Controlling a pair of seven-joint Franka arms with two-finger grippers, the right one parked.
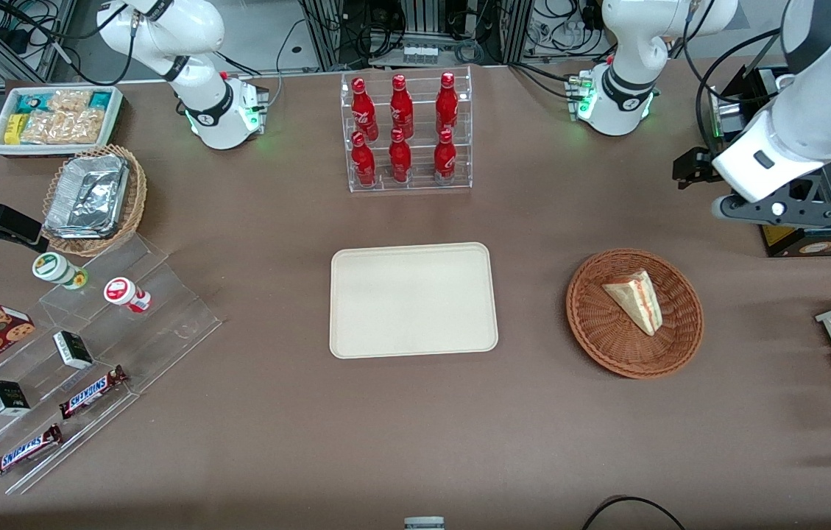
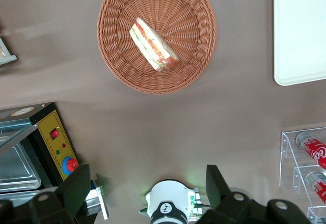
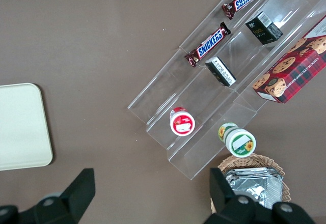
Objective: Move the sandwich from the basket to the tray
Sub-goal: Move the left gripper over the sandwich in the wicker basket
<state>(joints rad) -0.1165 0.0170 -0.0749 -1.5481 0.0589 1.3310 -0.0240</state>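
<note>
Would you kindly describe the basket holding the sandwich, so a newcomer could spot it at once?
Start at the flat cream-beige rectangular tray mid-table, then look toward the working arm's end, where the open black two-finger gripper hangs above the table. Beside the tray sits a round shallow reddish-brown wicker basket holding a triangular sandwich wedge. The lighter tan wicker basket holds foil trays instead.

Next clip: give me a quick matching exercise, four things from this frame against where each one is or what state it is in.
Things:
1. sandwich
2. tray
3. gripper
4. cola bottles

Places or states:
A. standing in a clear tiered rack
B. bare, nothing on it
C. lying in the basket
D. open, up in the air, nearer to the front camera than the basket

Pairs: 1-C, 2-B, 3-D, 4-A
</note>
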